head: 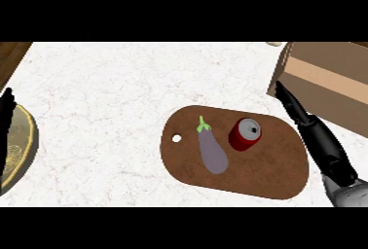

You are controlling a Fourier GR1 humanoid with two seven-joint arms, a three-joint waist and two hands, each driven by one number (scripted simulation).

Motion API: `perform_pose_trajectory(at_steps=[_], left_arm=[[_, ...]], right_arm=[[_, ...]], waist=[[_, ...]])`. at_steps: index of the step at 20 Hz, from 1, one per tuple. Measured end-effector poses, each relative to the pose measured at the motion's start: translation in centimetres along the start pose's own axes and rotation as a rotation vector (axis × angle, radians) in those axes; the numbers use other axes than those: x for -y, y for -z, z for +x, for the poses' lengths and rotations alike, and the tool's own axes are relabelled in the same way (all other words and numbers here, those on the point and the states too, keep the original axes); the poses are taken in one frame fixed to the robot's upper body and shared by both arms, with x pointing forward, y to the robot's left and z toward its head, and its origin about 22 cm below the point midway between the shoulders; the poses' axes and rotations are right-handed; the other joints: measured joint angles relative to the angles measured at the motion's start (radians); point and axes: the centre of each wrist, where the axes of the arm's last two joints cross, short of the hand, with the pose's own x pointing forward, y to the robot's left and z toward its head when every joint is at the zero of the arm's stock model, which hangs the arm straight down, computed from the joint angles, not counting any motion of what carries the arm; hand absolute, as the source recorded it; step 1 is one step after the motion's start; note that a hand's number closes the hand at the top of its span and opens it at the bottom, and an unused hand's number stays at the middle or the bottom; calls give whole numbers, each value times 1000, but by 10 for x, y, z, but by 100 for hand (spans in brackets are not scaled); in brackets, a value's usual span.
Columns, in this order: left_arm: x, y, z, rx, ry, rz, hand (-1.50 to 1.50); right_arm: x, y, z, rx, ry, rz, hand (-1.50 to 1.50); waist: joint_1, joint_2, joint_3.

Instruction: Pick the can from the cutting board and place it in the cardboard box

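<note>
**Can waits on the board, right hand beside it**

The can (244, 134) stands on the cutting board (266, 170), close beside an eggplant (212, 151). A sideways reach could tip the can or shove the eggplant. The right hand (316, 133), at the board's right edge, is stretched straight, fingers together, holding nothing. The cardboard box (330, 80) sits beyond the board's far right corner.

1. Red metal can (244, 134) on brown oval wooden cutting board (266, 172), right of purple eggplant (212, 151).
2. Tan cardboard box (330, 78) behind board, at right.
3. Black right hand (316, 138) along board's right edge.
</note>
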Motion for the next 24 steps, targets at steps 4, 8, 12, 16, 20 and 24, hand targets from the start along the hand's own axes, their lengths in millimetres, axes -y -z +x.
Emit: perform_pose_trajectory(at_steps=[4,8,12,16,20,24], left_arm=[[32,-4,10,24,-78,-119,0],[59,-11,22,46,-170,-241,0],[82,-16,36,65,-248,-349,0],[99,-23,45,72,-292,-437,0],[108,-21,54,77,-310,-482,0],[116,-23,61,79,-322,-517,0]], right_arm=[[-16,-2,-12,-161,50,-217,-150],[-13,-9,-25,-256,25,-471,-150],[-9,-46,-64,-490,-243,-558,-150],[-13,-69,-79,-583,-464,-586,-150],[-15,-76,-77,-625,-605,-596,-150],[-21,-71,-64,-698,-663,-573,-150]], waist=[[-34,-13,0],[-109,-30,-5],[-126,-17,-15],[-108,-23,-22],[-93,-30,-26],[-76,-36,-28]])
